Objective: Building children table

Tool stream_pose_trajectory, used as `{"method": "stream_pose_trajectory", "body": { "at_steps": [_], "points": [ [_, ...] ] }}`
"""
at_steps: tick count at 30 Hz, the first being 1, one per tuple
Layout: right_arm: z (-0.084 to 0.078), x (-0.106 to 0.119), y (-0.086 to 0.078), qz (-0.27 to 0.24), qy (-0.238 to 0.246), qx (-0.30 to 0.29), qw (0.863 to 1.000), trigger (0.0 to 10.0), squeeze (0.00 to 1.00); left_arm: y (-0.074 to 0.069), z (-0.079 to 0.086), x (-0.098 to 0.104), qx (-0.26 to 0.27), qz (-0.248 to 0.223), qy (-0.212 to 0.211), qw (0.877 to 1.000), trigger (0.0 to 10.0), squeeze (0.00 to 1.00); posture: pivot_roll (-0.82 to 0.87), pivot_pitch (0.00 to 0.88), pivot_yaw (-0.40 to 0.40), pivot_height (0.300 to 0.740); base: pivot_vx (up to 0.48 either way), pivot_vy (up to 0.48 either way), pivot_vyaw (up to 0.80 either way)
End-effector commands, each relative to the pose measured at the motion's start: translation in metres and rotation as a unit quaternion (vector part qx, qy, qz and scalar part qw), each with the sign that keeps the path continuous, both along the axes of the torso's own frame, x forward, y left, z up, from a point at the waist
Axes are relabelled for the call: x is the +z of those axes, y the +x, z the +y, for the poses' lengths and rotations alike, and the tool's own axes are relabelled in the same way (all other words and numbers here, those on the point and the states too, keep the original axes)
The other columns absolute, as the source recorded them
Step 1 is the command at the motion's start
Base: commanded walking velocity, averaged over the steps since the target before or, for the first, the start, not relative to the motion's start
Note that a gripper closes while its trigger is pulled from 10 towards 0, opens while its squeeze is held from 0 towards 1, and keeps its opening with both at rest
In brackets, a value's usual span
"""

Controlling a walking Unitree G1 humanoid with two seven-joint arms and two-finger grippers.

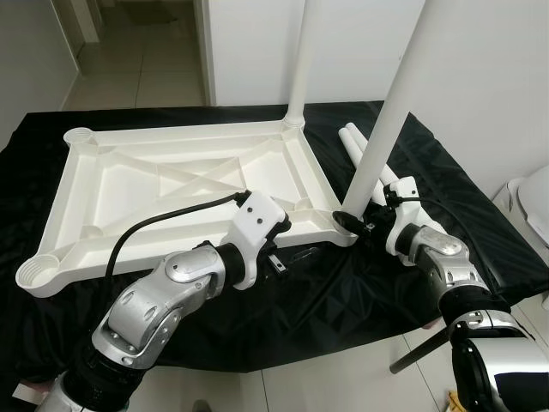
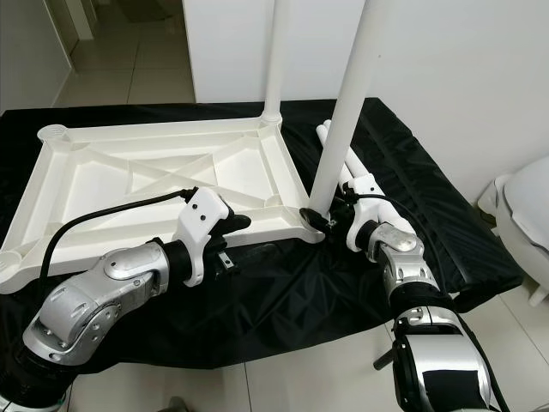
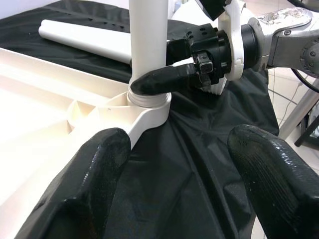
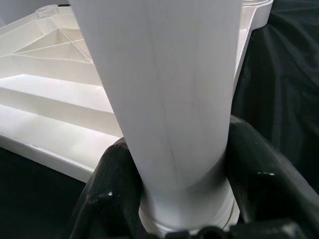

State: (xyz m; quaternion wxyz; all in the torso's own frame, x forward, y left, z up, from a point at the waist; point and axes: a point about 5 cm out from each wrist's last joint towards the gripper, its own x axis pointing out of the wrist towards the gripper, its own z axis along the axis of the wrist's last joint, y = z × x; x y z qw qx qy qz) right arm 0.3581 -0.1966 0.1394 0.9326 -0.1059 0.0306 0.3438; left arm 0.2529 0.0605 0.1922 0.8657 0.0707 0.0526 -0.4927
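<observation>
A room with a pale tiled floor [image 1: 154, 60] and white walls [image 1: 480, 77] is seen, with a surface draped in black cloth [image 1: 343, 283]. The white tabletop [image 1: 163, 184] is laid upside down on the cloth. One leg [image 1: 298, 64] is stood in the far corner socket, another leg [image 1: 382, 129] in the near right socket, where the right gripper [image 3: 164, 79] is clamped around its base. Spare legs [image 1: 360, 146] are laid beyond. The left gripper [image 3: 179, 184] is held beside the tabletop's near edge, fingers [image 3: 94, 169] apart.

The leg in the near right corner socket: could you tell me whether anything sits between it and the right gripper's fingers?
Nothing visible does. The right gripper is closed around the base of the upright leg, just above the corner socket of the upturned tabletop.
</observation>
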Motion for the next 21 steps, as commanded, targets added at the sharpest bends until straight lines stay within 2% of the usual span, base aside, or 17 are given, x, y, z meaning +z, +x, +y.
{"method": "stream_pose_trajectory", "body": {
  "at_steps": [1,8,14,21],
  "points": [
    [0.003,-0.006,-0.002,0.009,-0.013,0.018,1.0,0.0,0.0,-0.004,-0.002,0.004,-0.033,0.0,-0.001,0.999,10.0,0.0,-0.01,0.017,-0.003,0.74,0.0,0.0,0.0],
    [0.0,-0.01,-0.004,0.009,0.002,-0.001,1.0,0.0,0.0,-0.004,-0.003,0.004,-0.034,0.002,-0.002,0.999,10.0,0.0,-0.02,0.02,-0.004,0.74,0.0,0.0,0.0],
    [0.005,-0.016,-0.003,-0.002,0.023,-0.069,0.997,0.0,0.0,-0.005,-0.003,0.003,-0.033,0.003,-0.002,0.999,10.0,0.0,-0.02,0.02,-0.01,0.74,0.0,0.0,0.0],
    [0.009,-0.018,-0.002,-0.004,0.049,-0.12,0.992,0.0,0.0,-0.006,-0.004,0.002,-0.033,0.004,-0.003,0.999,10.0,0.0,-0.02,0.018,-0.014,0.74,0.0,0.0,0.0]
  ]
}}
